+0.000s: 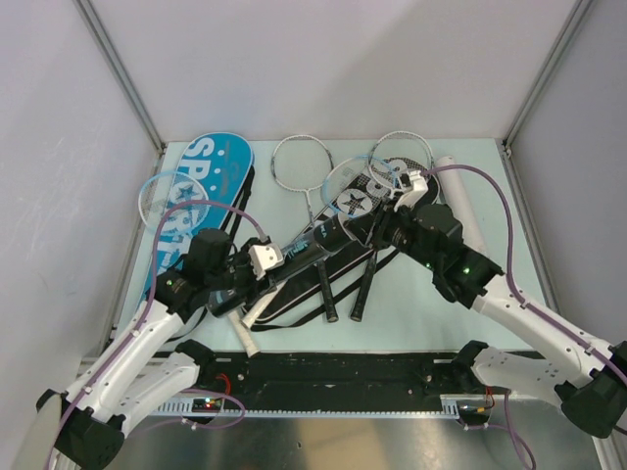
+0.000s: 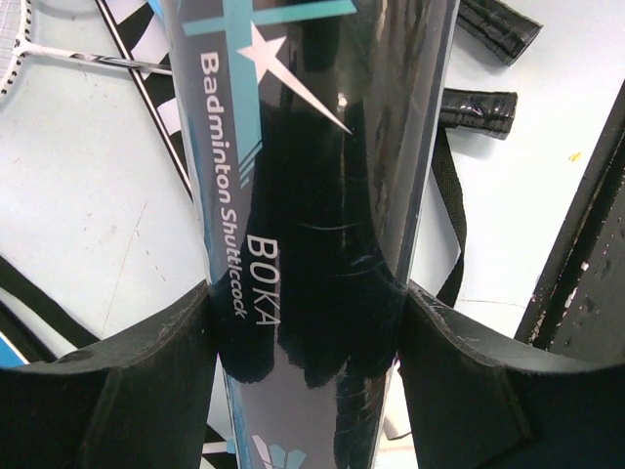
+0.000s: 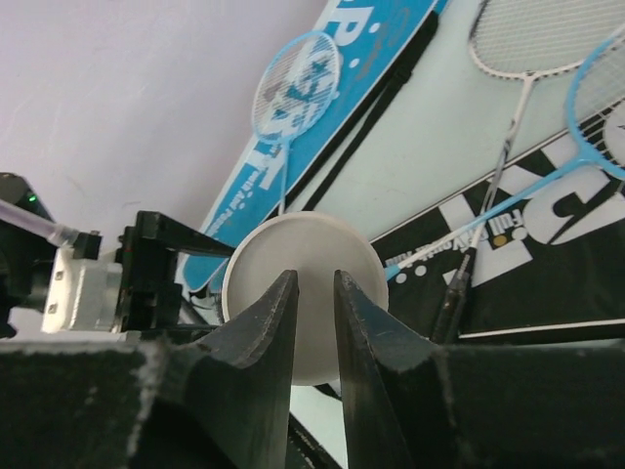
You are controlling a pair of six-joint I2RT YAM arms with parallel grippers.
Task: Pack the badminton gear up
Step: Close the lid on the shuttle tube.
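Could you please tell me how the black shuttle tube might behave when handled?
The shuttle tube looks glossy, so it may slip lengthwise in the left hand. Being a round cylinder, it would probably roll if laid down loose.

The left arm point(image 1: 147, 328) is reached forward, left fingers point(image 2: 127, 391) clamped on the black shuttle tube point(image 2: 322, 195). The right arm point(image 1: 534, 318) is stretched inward, right fingers point(image 3: 259, 342) held narrowly apart.

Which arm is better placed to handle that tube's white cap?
Probably right: the right gripper faces the round white cap end-on, while the left gripper clamps the glossy black shuttlecock tube, steadying it.
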